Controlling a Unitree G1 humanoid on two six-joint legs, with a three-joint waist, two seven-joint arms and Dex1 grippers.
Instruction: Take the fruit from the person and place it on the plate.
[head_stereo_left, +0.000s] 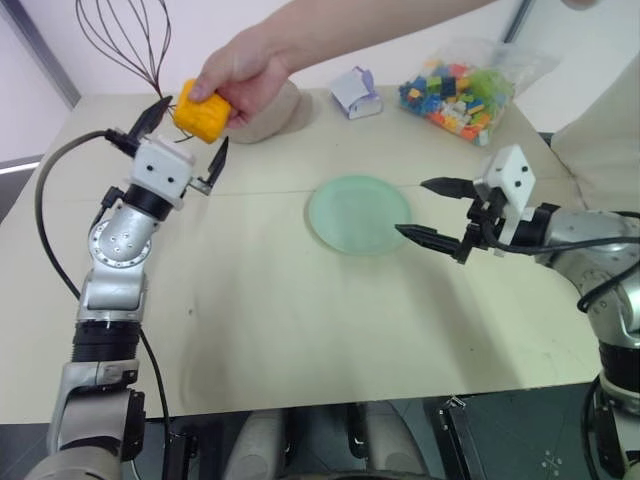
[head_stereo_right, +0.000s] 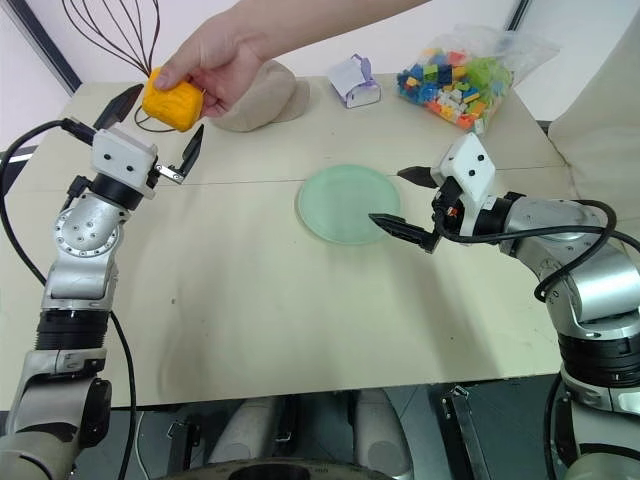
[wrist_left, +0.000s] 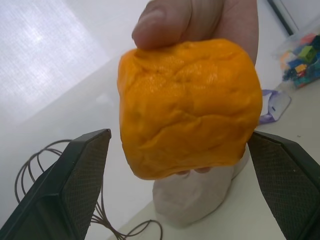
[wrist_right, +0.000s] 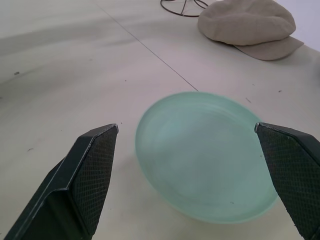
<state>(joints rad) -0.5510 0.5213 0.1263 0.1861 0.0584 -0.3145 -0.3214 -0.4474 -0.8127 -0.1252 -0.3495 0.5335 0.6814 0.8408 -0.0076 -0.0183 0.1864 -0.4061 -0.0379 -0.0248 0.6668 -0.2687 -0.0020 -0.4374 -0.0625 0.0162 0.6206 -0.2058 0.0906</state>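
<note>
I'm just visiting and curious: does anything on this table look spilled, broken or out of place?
Nothing stands out. The plate lies flat and bare, the bricks stay in their bag, the cap rests beside the hand, which holds the fruit between the left gripper's open fingers.

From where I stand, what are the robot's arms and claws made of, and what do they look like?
Both arms are built from rounded silver-grey metal segments with dark joints, and loose black cables loop alongside them. Each wrist ends in a boxy white block. The left gripper and the right gripper each carry two slim, pointed black fingers; seen close, their pads have a fine cross-hatched texture.
</note>
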